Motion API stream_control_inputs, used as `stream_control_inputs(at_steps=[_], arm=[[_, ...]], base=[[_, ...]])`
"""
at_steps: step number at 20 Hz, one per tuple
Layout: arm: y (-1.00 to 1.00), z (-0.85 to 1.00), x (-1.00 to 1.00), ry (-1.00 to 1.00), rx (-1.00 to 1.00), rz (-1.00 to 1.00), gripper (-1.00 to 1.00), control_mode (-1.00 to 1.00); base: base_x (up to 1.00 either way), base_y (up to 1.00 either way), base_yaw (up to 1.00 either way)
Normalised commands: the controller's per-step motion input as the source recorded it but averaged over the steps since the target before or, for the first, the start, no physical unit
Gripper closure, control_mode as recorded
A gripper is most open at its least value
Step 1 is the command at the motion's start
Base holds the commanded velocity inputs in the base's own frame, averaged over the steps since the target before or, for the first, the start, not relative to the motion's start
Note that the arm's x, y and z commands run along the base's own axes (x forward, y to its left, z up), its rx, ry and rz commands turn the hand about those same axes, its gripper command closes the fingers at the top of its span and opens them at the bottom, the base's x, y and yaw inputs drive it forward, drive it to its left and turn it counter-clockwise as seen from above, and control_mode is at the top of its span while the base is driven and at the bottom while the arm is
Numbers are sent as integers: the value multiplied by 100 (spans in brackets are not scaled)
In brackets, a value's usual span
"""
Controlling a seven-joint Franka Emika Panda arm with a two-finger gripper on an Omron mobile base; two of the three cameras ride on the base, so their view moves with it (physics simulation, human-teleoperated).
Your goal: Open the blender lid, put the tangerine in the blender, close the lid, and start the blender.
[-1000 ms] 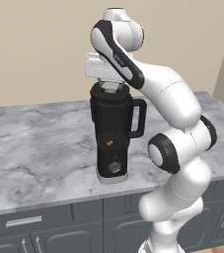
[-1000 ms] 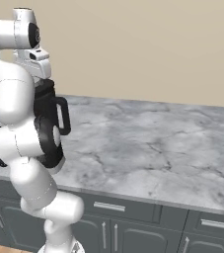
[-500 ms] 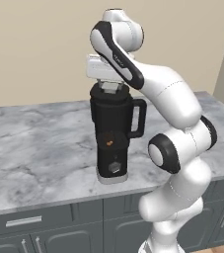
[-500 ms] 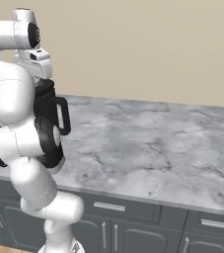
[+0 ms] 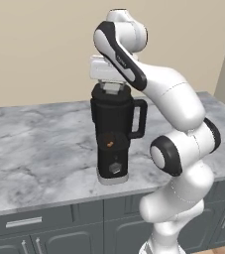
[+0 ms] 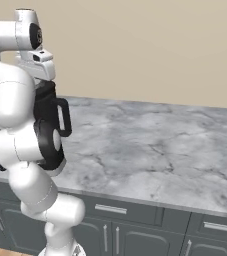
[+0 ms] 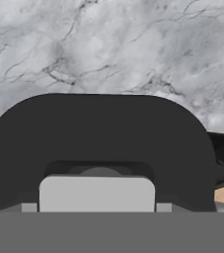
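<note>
Left base view: a grey marbled desk [image 5: 39, 149] runs across the frame, with a plain beige wall [image 5: 39, 49] behind it and dark grey cabinet fronts [image 5: 44, 233] below, each with a slim silver handle. A strip of wooden floor shows at the lower right corner.

One blender [image 5: 113, 134] stands upright on the desk, near the front edge, its loop handle pointing to 3 o'clock and its round knob facing the camera low on the base. One small orange spot, the tangerine [image 5: 110, 145], shows through the dark jar, about halfway down the blender. One blender lid [image 5: 112, 91] sits at the top of the jar, its light grey cap in the middle.

One claw [image 5: 112, 87] hangs straight down at the lid's 12 o'clock, its white hand just above the cap. The fingers straddle the grey cap and appear to clamp it from two sides, so the claw is partly closed on the lid's cap.

Hand view: the black lid [image 7: 98, 143] fills the lower half, with the grey cap [image 7: 96, 192] at 6 o'clock and marbled desk beyond at 12 o'clock.

Right base view: the blender [image 6: 50, 112] is mostly hidden behind the white arm, only its handle and jar edge showing.
</note>
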Motion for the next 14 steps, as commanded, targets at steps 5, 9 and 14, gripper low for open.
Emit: stream_control_inputs(at_steps=[5,9,14], arm=[[0,1,0,0,0,16,100,-100],[-12,0,-8,1,0,15,100,-100],[-5,2,-14,3,0,11,100,-100]], base=[[0,0,0],[0,0,0],[0,0,0]])
